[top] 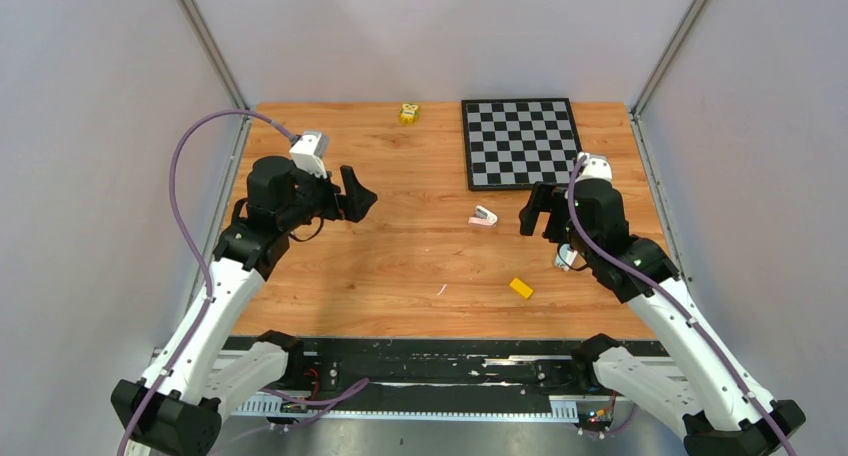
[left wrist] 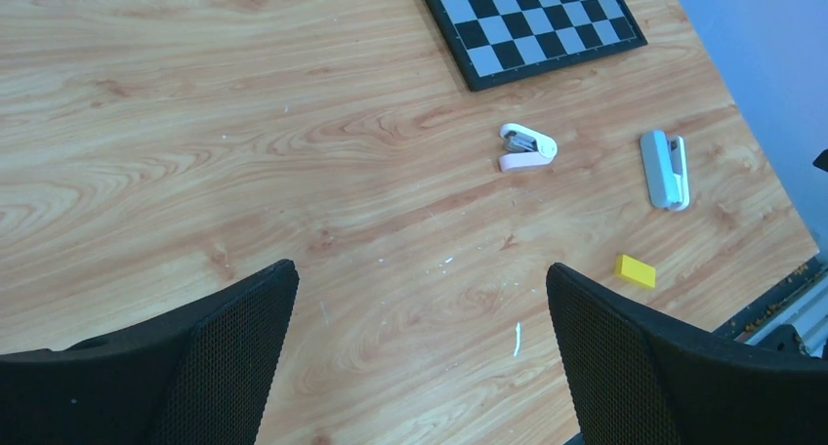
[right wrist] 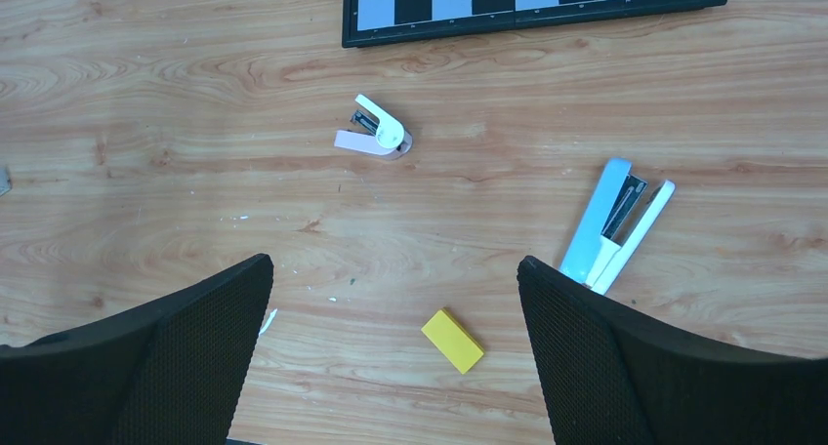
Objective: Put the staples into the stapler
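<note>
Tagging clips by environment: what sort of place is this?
Probably a lab robot test cell: plain grey panel walls box in a wood-grain table, the left arm and right arm are bolted at its near edge, and a checkerboard lies on it.

Black-and-white chequered board (top: 520,142) at one o'clock; pink-and-white stapler (right wrist: 376,135); pale blue stapler (right wrist: 598,221); yellow block (right wrist: 452,340); orange-brown wood-grain table (top: 400,266).

— How are the arms?
— Both bent, reaching inward, seemingly held aloft. The left gripper (top: 353,197) is spread wide, holding nothing.
— And the right gripper (top: 535,212)?
— Same: fingers apart, empty.
</note>
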`<state>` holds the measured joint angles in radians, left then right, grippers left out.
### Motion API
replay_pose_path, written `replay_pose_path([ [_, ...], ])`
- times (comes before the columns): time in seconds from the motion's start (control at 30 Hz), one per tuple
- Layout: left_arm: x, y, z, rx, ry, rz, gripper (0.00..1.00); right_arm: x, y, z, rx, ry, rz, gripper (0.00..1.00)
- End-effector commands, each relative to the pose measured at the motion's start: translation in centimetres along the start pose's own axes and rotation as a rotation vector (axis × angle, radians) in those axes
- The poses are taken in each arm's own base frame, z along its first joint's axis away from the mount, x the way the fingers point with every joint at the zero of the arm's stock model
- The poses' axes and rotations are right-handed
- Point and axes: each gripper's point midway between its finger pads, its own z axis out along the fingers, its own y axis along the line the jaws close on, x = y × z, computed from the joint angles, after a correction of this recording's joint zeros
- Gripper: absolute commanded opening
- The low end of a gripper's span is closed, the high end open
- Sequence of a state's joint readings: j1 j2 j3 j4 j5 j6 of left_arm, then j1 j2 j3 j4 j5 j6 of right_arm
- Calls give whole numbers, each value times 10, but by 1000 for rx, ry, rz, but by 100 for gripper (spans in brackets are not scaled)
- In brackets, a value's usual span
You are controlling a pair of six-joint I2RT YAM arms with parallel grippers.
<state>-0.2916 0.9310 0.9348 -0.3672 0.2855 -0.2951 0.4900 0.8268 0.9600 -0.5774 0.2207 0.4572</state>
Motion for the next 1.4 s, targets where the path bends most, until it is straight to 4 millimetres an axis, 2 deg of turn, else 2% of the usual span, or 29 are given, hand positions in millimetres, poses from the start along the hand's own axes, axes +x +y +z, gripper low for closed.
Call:
replay_pose_path([
  [0.0,-17,1,-9,-41,-62,12,100,7,-4,-2,3,17,10,100],
  [0.17,-21,28,-12,-210,-86,-60,100,9,-3,-3,-10,18,6,100],
  [0.33,-9,83,-21,-538,-70,-159,100,9,-1,-3,-28,3,-4,100],
  [0.43,3,112,-23,-680,-38,-269,100,9,-2,-5,-34,-9,-2,100],
  [0.53,21,147,-23,-764,-4,-461,100,7,1,-6,-51,-23,-7,100],
  [0.63,42,183,-31,-909,-22,-628,99,3,9,-10,-101,-32,-26,100],
  [0.67,48,201,-41,-983,-49,-697,97,2,11,-10,-115,-37,-32,100],
  [0.73,65,222,-51,-1090,-75,-826,93,0,15,-11,-140,-44,-30,100],
  [0.9,82,259,-58,-1257,-118,-889,90,-2,26,-13,-195,-42,-29,100],
  [1.0,91,276,-54,-1281,-118,-864,89,-6,30,-16,-217,-52,-26,100],
  [1.07,91,283,-40,-1214,-65,-784,91,-8,34,-18,-236,-58,-30,100],
  [1.17,93,285,-23,-1127,82,-677,93,-13,35,-23,-246,-80,-39,100],
  [1.37,107,290,-14,-1076,265,-553,88,-18,31,-29,-245,-122,-58,100],
])
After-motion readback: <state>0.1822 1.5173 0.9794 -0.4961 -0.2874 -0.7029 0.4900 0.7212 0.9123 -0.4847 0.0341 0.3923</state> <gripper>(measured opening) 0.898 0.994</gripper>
